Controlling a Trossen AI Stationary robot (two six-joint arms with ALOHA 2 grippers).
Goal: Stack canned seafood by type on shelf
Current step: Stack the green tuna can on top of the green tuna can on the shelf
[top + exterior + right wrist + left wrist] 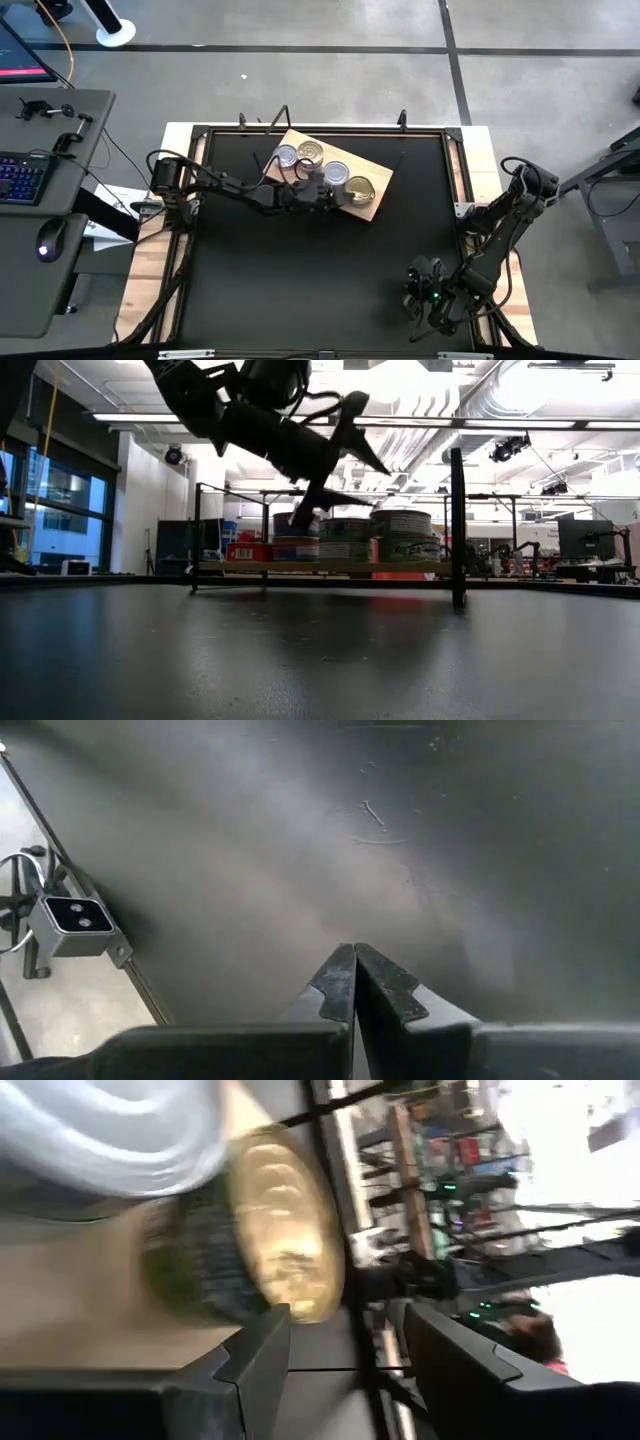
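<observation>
The shelf [372, 205] is a light wooden board lying askew on the far half of the black table. Several tins stand on it. Silver-lidded ones [286, 157] [311, 152] [337, 172] sit toward its left, and a gold-lidded one [360, 188] toward its right. In the low view the tins [345, 540] show as low stacks, one tin resting on another. My left gripper [322, 192] hovers open at the board's near edge, just above the tins [350, 475]. In its wrist view [345, 1350] the gold-lidded tin [285, 1230] lies just ahead of the fingers, nothing between them. My right gripper [355, 970] waits shut over the near right corner [420, 290].
A black frame with upright posts [457, 525] rings the table. A small camera block [68, 917] sits at the table's edge near my right gripper. The near and middle stretch of the black tabletop [310, 280] carries nothing. A desk with a keyboard [20, 175] stands off to the left.
</observation>
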